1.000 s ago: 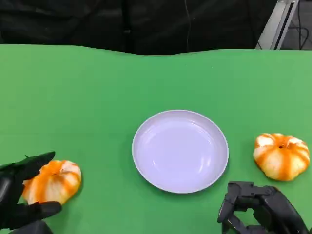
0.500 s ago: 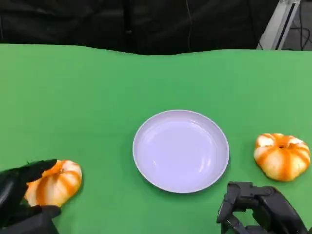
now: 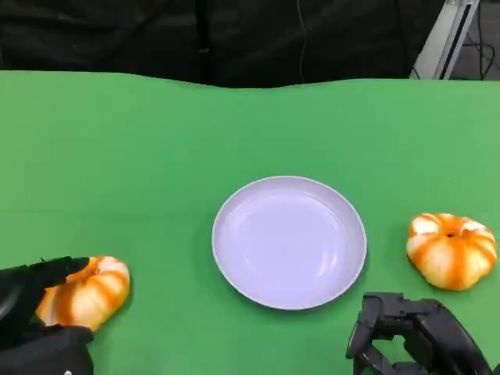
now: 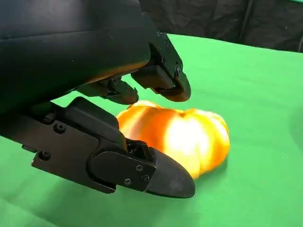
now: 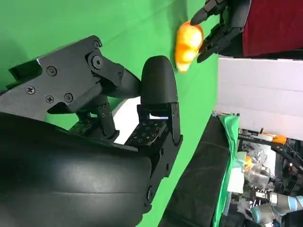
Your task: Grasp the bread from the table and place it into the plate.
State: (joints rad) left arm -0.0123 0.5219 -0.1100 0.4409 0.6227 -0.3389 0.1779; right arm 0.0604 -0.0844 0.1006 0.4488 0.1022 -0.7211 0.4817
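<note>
At the table's near left corner the left hand (image 3: 35,316) is set around a bun (image 3: 84,291), fingers on either side of it. From the left wrist view, the fingers (image 4: 163,75) are seen over and under the bun (image 4: 182,135) with slight gaps, so whether it is firmly gripped cannot be told. The bun is round, ribbed like a small pumpkin, glossy, orange-and-cream. It is judged light and soft, easily squashed, so a gentle hold across its broad sides is advised. In the middle a plate (image 3: 234,269) is seen: shallow, round, pale lilac, smooth, nothing in it. Further right a second bun (image 3: 451,250) lies on the green cloth (image 3: 156,156). At the near right, the right hand (image 3: 414,336) is held with fingers curled in, holding nothing.
</note>
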